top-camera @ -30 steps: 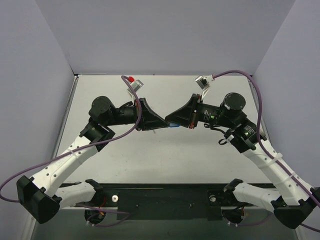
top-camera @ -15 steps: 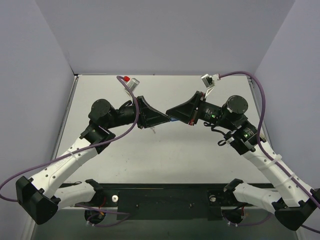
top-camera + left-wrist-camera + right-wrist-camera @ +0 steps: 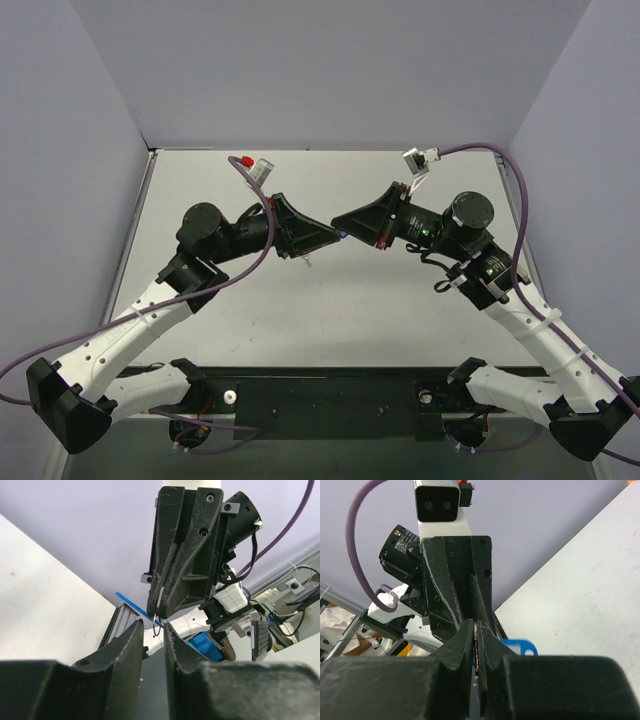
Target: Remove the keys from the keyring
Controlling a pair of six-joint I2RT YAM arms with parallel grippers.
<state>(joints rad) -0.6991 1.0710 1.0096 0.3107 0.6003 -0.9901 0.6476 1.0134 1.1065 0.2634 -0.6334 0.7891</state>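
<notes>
Overhead view of two robot arms reaching in over a white table (image 3: 400, 310), the left from 8 o'clock and the right from 4 o'clock. Their black grippers meet tip to tip just toward 12 o'clock from the table's middle. The left gripper (image 3: 335, 238) has its fingers drawn close, with only a narrow gap, and it has let go of the blue key tag (image 3: 517, 645). In the left wrist view the tag shows only as a thin blue edge running into that gap. The right gripper (image 3: 339, 223) has its fingers pressed together on a thin strip of silver metal that looks like the small silver key (image 3: 160, 598). A loop of the fine metal ring (image 3: 157, 617) pokes out at 6 o'clock below the right fingertips, between the two grippers. Tag, ring and key are all held up off the table.
</notes>
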